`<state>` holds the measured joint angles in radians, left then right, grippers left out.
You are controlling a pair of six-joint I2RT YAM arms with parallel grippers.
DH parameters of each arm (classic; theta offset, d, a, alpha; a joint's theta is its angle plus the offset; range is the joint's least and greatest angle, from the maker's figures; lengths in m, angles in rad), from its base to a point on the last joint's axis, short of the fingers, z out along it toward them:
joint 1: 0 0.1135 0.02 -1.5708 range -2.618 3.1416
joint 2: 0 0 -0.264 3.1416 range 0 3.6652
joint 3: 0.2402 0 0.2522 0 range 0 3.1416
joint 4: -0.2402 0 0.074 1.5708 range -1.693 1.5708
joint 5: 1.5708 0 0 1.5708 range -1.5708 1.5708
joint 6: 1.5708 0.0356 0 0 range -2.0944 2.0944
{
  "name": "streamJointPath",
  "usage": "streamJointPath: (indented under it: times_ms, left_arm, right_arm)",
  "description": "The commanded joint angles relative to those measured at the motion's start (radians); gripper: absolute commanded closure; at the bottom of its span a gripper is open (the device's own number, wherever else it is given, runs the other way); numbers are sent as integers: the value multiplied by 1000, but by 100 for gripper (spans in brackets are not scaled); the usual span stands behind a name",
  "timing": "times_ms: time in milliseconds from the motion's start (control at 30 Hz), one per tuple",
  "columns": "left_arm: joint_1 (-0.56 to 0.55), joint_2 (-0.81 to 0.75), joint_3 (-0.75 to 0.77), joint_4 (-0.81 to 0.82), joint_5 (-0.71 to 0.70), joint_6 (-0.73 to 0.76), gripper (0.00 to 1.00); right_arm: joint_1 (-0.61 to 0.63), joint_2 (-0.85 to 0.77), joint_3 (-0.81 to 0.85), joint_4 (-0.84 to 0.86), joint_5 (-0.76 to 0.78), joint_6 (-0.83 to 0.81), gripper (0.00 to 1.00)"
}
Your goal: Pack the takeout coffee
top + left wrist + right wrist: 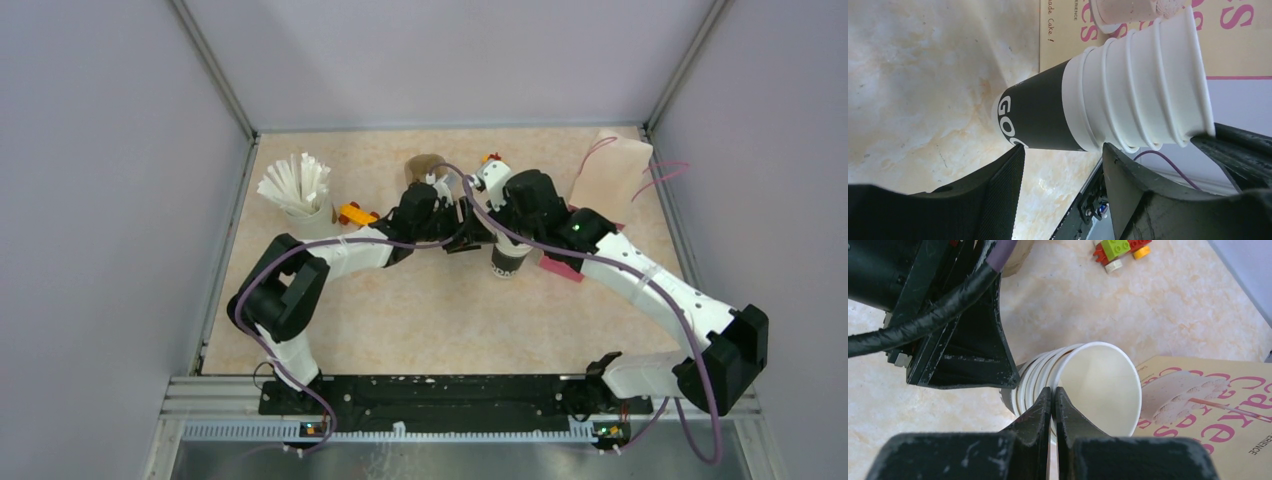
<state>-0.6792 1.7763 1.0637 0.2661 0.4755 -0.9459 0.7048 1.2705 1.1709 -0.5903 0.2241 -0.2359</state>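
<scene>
My right fingers (pixel 1040 415) clamp the upright cup stack (pixel 1098 385) by its rim, twelve o'clock of my spread left fingers (pixel 1005 185).

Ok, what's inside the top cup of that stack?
Nothing I can see: the top cup shows a bare white interior. The right gripper, shut on its rim, covers part of the near wall.

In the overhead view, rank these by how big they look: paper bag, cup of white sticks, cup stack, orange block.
1. paper bag
2. cup of white sticks
3. cup stack, mostly hidden, so this rank is unsure
4. orange block
</scene>
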Motion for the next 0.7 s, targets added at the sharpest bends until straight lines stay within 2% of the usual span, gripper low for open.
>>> streamJointPath:
  times_ms: [0,133,267,400,667]
  left_arm:
    - [-5,-5,-5,20,12,22,35]
    - [-6,-33,-1,31,37,-5,34]
    - [15,-81,11,-61,4,-58,30]
    - [50,-116,-83,142,39,-194,30]
    - [53,-51,-10,232,82,-212,28]
  right_arm:
    - [7,-42,39,81,27,-11,100]
    - [7,-40,19,84,36,-10,100]
    - [7,-52,-5,103,38,-5,100]
    - [7,-57,-16,105,41,-2,100]
    - [7,-62,-23,114,32,1,100]
